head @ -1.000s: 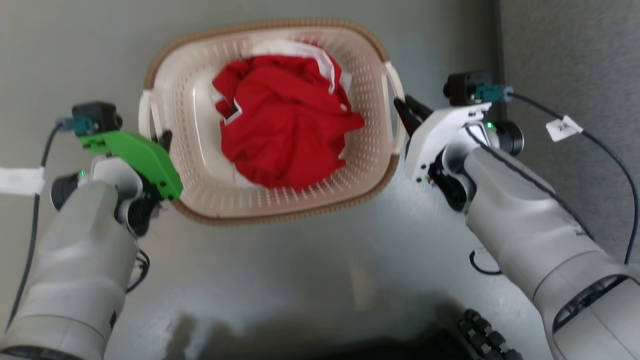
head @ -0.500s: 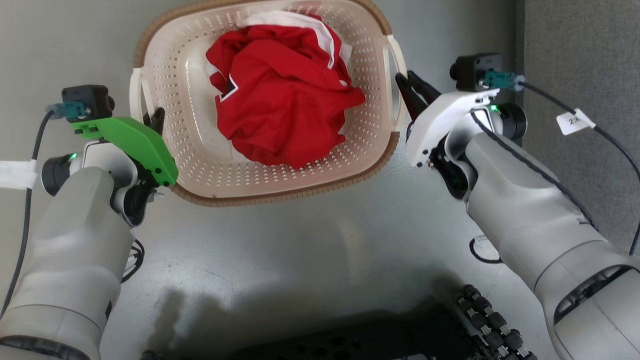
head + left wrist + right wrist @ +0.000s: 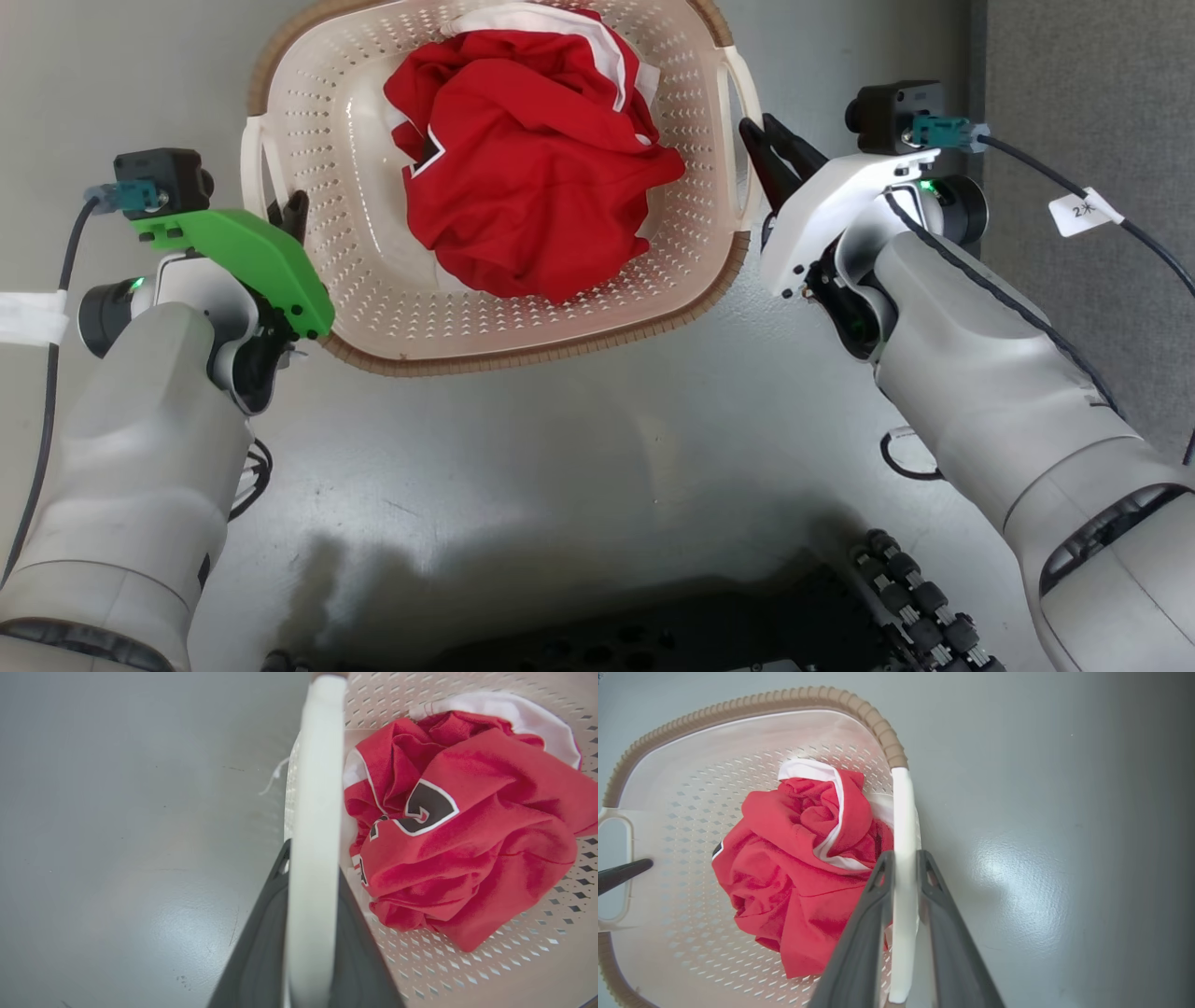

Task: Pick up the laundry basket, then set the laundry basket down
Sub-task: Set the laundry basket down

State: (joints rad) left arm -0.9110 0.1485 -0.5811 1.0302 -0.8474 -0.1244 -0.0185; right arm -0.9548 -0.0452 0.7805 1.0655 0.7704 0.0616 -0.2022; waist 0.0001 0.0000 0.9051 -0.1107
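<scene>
a small cream-white laundry basket (image 3: 364,271), rounded-rectangular and dotted all over with small holes, has a brown woven-look rim and a white loop handle on each short side. it is over a glossy grey floor (image 3: 560,467), held between the robot's two hands; whether it rests on the floor or is lifted cannot be told. its far rim is cut off by the top edge of the head view. inside the basket lies a crumpled red jersey (image 3: 532,168) with white trim.

the left hand (image 3: 288,213), under a green cover, is at the basket's left handle (image 3: 250,168); the left wrist view shows its two dark fingers pressed on either side of that white bar. the right hand (image 3: 758,131), under a white cover, is clamped the same way on the basket's right handle (image 3: 747,93).

compared with a second ago, the whole head view has shifted, so the camera has moved: the basket sits higher in the picture, the motion blur is gone, and more of the robot's black base (image 3: 653,635) shows below the basket. both hands keep the same grip on the handles.

a white tag (image 3: 1081,211) on the cable to the right of the basket reads "2" and then a mark too small to read. the jersey carries a dark figure outlined in white, folded and unreadable. a white tag is on the cable to the left of the basket.
</scene>
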